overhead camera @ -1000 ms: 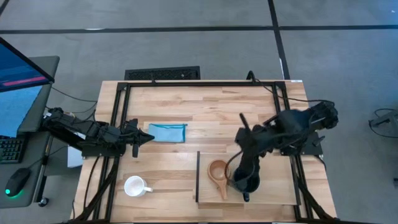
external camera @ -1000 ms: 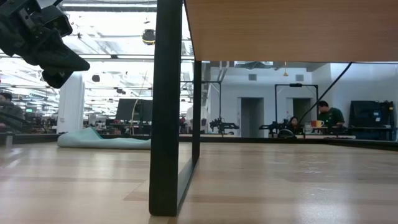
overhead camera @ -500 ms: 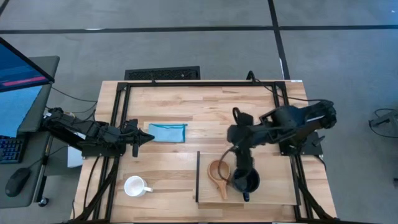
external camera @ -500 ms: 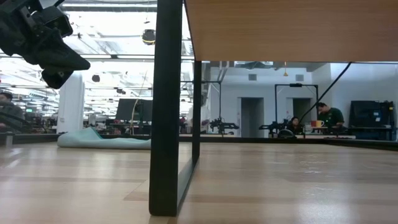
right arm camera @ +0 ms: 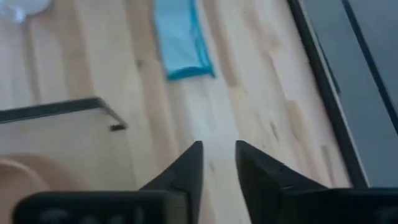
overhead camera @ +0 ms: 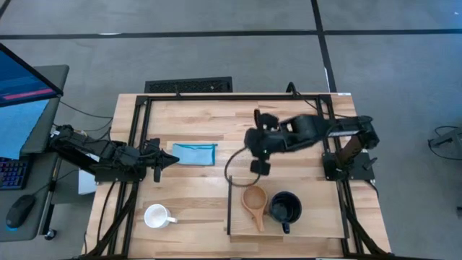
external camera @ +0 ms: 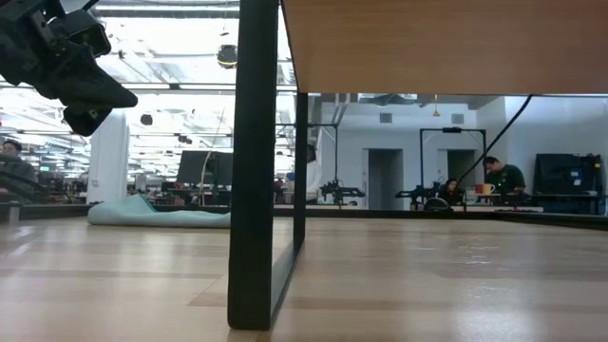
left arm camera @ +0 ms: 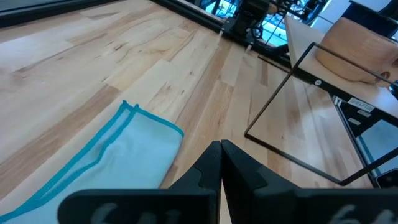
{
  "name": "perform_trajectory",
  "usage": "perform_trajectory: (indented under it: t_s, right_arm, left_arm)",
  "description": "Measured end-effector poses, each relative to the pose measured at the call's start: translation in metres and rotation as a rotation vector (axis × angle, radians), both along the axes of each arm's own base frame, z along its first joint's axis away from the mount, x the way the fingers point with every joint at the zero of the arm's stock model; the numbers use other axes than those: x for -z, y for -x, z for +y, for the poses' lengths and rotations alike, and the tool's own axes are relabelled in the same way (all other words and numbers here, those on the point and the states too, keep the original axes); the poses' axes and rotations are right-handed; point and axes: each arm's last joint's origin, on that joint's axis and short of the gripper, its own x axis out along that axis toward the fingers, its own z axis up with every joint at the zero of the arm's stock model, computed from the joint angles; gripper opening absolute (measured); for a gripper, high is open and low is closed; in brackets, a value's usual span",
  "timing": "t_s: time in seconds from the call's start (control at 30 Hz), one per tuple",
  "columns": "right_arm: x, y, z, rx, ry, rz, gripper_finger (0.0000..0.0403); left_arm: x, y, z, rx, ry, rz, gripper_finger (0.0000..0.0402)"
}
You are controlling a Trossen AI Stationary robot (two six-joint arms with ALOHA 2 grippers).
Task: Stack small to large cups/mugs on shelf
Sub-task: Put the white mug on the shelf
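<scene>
The tan wooden cup (overhead camera: 254, 201) and the glossy black mug (overhead camera: 286, 208) stand side by side on the light-wood shelf (overhead camera: 317, 217). The white mug (overhead camera: 157, 216) stands on the planked table to the shelf's left. My right gripper (overhead camera: 259, 167) hangs open and empty over the table just beyond the shelf's far edge; its fingers show apart in the right wrist view (right arm camera: 217, 168). My left gripper (overhead camera: 170, 160) is shut and empty, hovering at the blue cloth's (overhead camera: 195, 154) left end. It also shows in the left wrist view (left arm camera: 221, 152).
The shelf is a raised board on a black frame; its leg (external camera: 256, 161) and underside (external camera: 437, 43) fill the low view. The blue cloth lies flat on the table's far left part. Bare table lies between the cloth and the white mug.
My right gripper has drawn away from the black mug, going toward the table's far edge and a little left, off the shelf. The black mug stays standing on the shelf beside the wooden cup.
</scene>
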Motion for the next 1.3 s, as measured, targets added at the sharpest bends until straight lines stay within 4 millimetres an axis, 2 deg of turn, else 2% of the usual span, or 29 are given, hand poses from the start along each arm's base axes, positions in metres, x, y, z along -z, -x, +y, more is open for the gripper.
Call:
perform_trajectory:
  t_s: [0.2,0.33,0.47,0.6,0.8,0.93,1.07,1.3]
  right_arm:
    - [-0.01,0.013,-0.039,0.132,0.0,0.008,0.0062]
    - [-0.02,0.031,-0.058,0.188,0.034,-0.035,0.0036]
    - [-0.025,0.061,-0.076,0.253,0.033,-0.114,0.0008]
    - [-0.024,0.095,-0.086,0.297,0.027,-0.246,0.0014]
    - [0.004,0.137,-0.089,0.318,-0.014,-0.391,0.0009]
    - [0.029,0.153,-0.088,0.309,-0.032,-0.472,0.0005]
    - [0.053,0.158,-0.086,0.29,-0.05,-0.538,0.0008]
    - [0.095,0.156,-0.087,0.265,-0.073,-0.567,0.0006]
  left_arm:
    - [0.0,0.0,0.0,0.004,-0.003,0.002,0.0]
    - [0.0,0.0,0.0,0.01,-0.022,0.005,0.0]
    - [-0.001,0.0,0.0,0.011,-0.022,-0.002,0.0]
    - [-0.001,0.0,0.0,0.008,-0.025,-0.002,0.0]
    - [-0.001,0.0,0.0,0.008,-0.025,-0.005,0.0]
    - [-0.001,0.0,0.0,0.003,-0.008,-0.013,0.0]
    - [-0.003,-0.001,0.0,0.001,-0.005,-0.027,0.0]
    - [-0.005,-0.001,0.0,-0.023,-0.014,-0.052,0.0]
